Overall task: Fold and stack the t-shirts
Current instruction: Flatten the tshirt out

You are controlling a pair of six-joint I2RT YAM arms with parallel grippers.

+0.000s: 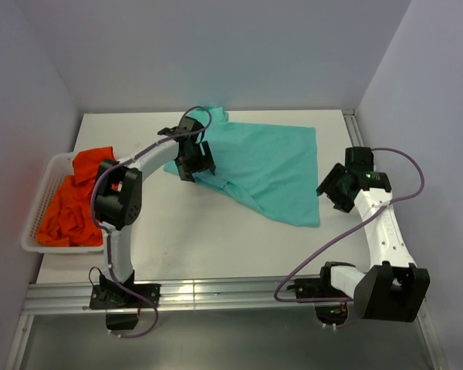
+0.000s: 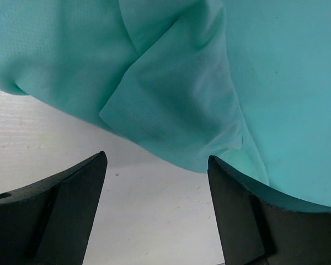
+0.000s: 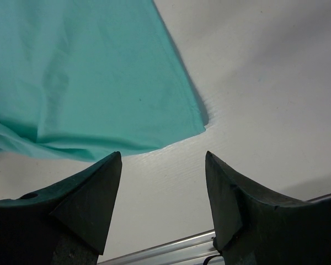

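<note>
The teal-green t-shirt [image 1: 270, 162] lies spread and partly creased on the white table. My left gripper [image 1: 194, 166] hovers at the shirt's left edge. In the left wrist view that gripper [image 2: 157, 157] is open over bare table, with a folded flap of the teal shirt [image 2: 176, 83] just ahead of its fingertips. My right gripper [image 1: 333, 191] sits just off the shirt's right side. It [image 3: 163, 153] is open with only table between its fingers, and a corner of the teal shirt [image 3: 88, 72] lies just beyond them. Orange-red t-shirts [image 1: 73, 208] lie bunched in a basket.
The white slatted basket [image 1: 29, 235] sits at the table's left edge. An aluminium rail [image 1: 216, 293] runs along the near edge and also shows in the right wrist view [image 3: 171, 245]. Grey walls close in the back and both sides.
</note>
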